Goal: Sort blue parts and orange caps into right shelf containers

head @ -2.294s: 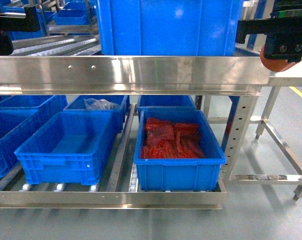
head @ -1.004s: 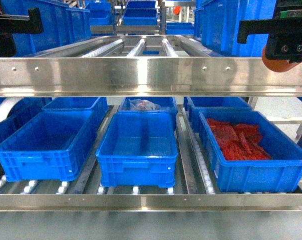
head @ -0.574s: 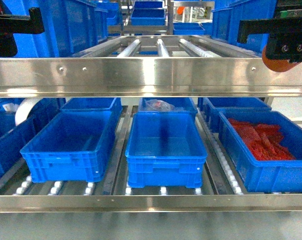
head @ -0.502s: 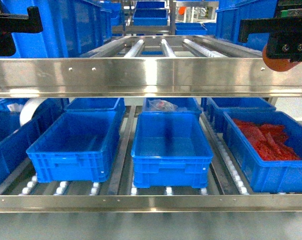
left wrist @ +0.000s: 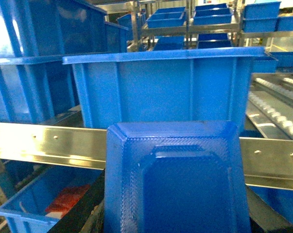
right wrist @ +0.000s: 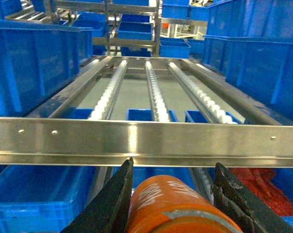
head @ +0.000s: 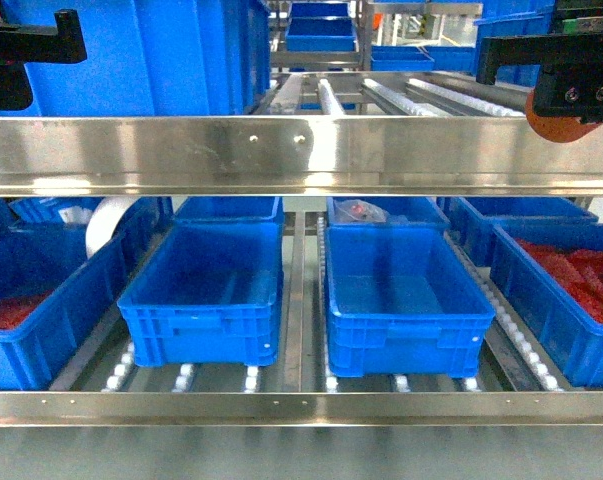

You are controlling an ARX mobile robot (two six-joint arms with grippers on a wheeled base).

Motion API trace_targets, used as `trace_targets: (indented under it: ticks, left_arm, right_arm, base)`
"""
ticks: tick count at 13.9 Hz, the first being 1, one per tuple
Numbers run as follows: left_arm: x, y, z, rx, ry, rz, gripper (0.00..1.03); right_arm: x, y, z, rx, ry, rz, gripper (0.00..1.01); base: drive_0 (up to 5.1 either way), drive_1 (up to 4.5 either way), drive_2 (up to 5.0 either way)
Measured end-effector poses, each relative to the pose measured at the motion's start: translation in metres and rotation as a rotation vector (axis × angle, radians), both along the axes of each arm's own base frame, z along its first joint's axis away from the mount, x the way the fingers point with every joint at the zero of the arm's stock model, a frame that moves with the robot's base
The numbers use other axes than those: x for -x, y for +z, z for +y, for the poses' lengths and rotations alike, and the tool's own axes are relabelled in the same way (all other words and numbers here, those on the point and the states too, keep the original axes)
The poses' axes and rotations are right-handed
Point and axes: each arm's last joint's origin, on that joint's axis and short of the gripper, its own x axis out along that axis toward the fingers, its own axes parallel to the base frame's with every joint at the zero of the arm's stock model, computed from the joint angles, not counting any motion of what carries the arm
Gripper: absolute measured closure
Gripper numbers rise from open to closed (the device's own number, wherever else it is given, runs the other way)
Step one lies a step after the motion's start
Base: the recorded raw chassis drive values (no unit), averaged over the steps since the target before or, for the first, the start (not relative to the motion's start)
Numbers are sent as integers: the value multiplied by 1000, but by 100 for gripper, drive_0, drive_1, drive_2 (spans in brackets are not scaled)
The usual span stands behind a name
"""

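Gripping a small orange cylindrical cap (right wrist: 173, 206), the right gripper (right wrist: 170, 204) jaws needed steady carriage; left jaws' state was unclear.

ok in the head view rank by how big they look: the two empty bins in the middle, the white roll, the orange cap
1. Right empty bin and left empty bin: about alike, so unranked.
2. White roll, partly hidden.
3. Orange cap, only partly visible under the right end effector, and nearer the camera, so its rank is unsure.

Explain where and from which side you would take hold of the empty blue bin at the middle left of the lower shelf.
Grip the front rim of the empty blue bin, coming from the aisle side, level. The steel rail overhangs it, blocking a top approach, and neighbouring bins crowd its long sides. The thick lip suits narrow jaws, probably.
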Motion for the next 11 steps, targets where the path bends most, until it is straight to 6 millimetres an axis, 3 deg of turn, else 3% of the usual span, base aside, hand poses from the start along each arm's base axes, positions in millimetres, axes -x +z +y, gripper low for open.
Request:
trace_targets:
  ticks: [5,11]
  left_arm:
    - [0,0,2,1,13,0,59]
    - [0,0,0,-1,3,3,59]
  right_arm:
    - [1,0,2,1,14,4,58]
    - [1,0,2,1,9,1,58]
  base:
    - [-487,250,250]
    - [-33,-33,-33]
